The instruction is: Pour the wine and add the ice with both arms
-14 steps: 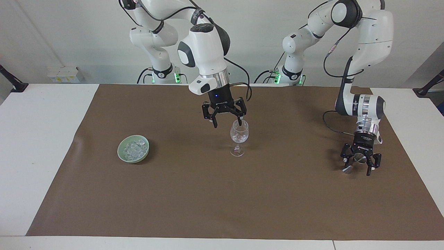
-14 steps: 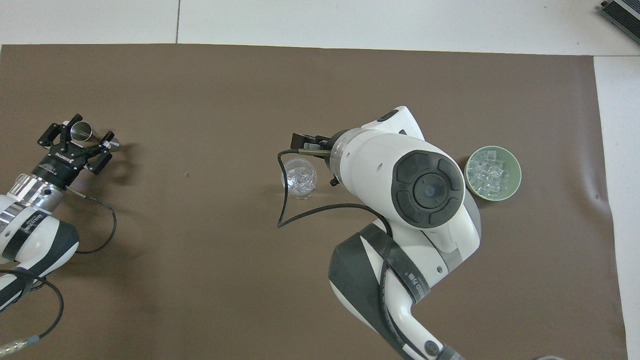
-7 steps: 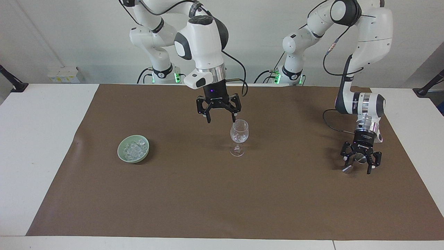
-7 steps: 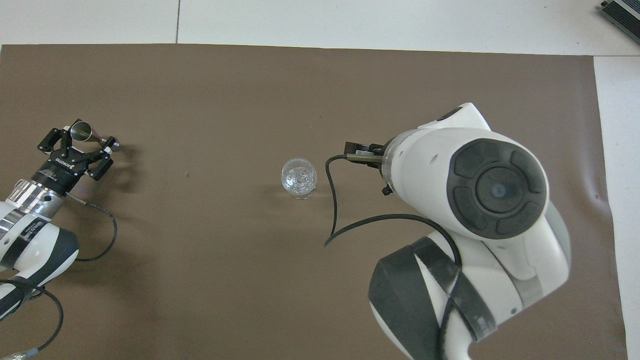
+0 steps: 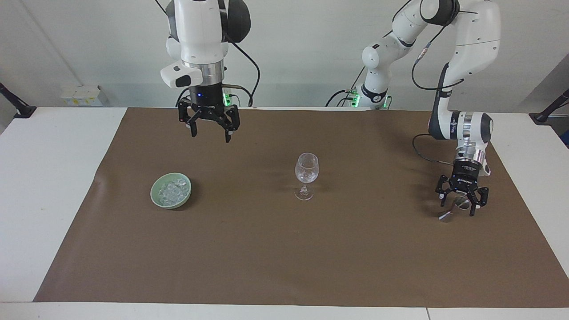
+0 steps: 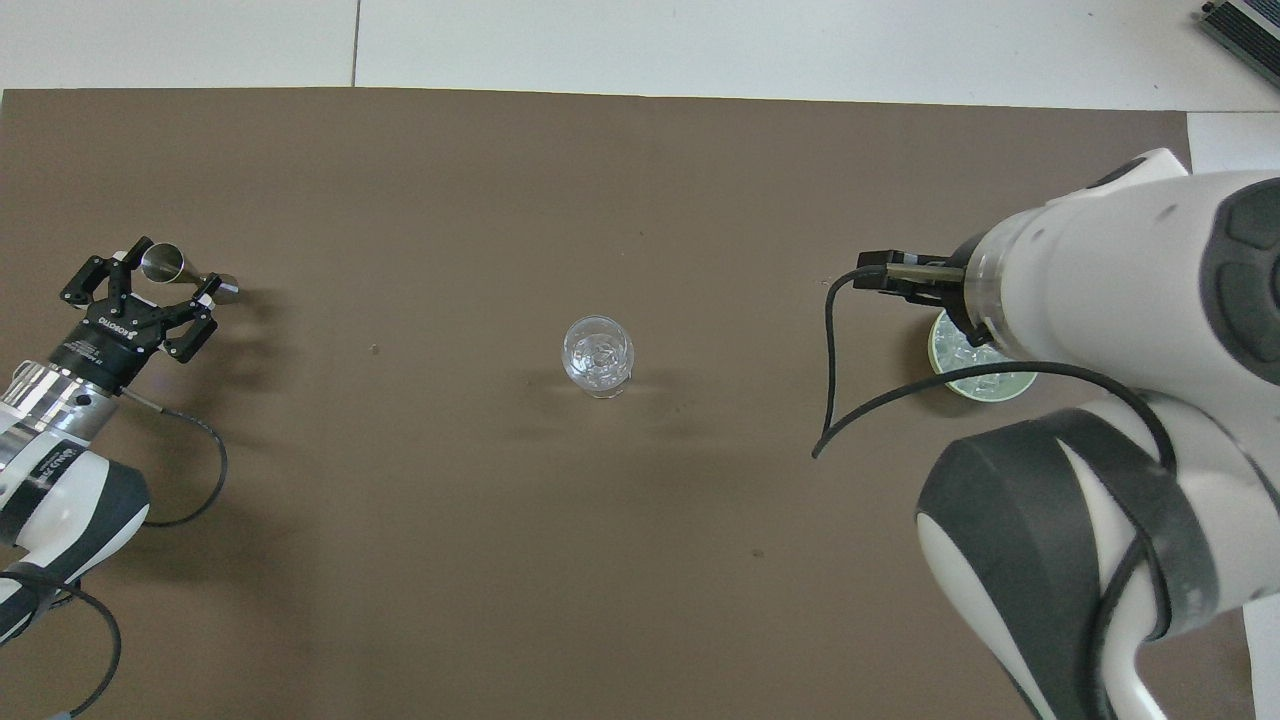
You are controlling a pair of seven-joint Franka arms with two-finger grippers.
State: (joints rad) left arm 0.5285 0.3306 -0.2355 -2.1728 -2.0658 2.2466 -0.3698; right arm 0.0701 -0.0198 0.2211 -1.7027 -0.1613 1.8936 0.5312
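Note:
A clear stemmed wine glass stands mid-mat with a few ice chunks in its bowl; it also shows in the overhead view. More ice fills a green bowl toward the right arm's end. My right gripper hangs open and empty, high over the mat near the bowl. In the overhead view the right arm covers part of the bowl. My left gripper is open just above a silver jigger on the mat.
A brown mat covers the white table. White boxes sit at the table's edge near the robots, at the right arm's end.
My right gripper has left the wine glass, rising and swinging toward the bowl's end. My left gripper has lifted slightly; the jigger stays on the mat.

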